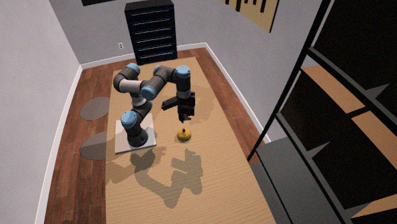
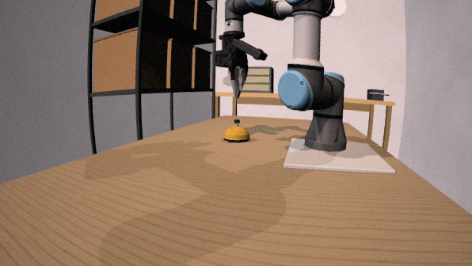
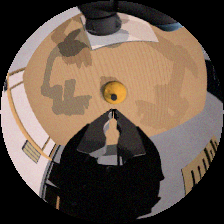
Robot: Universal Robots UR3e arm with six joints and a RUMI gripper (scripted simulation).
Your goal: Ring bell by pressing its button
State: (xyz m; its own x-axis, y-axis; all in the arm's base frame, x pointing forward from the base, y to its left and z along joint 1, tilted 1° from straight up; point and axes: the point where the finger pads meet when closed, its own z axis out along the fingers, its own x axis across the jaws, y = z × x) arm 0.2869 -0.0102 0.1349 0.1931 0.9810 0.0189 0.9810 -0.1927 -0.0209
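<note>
A yellow dome bell with a small black button on top stands on the wooden table, a little way from the arm's base. It also shows in the exterior view and in the wrist view. My gripper hangs well above the bell, pointing straight down, and its fingers are shut with nothing between them. In the exterior view the fingertips are clearly above the button with a gap. In the wrist view the closed tips sit just short of the bell.
The arm's base stands on a white plate beside the bell. A tall dark shelf unit stands past the table's edge. A side table with a small box stands behind the arm.
</note>
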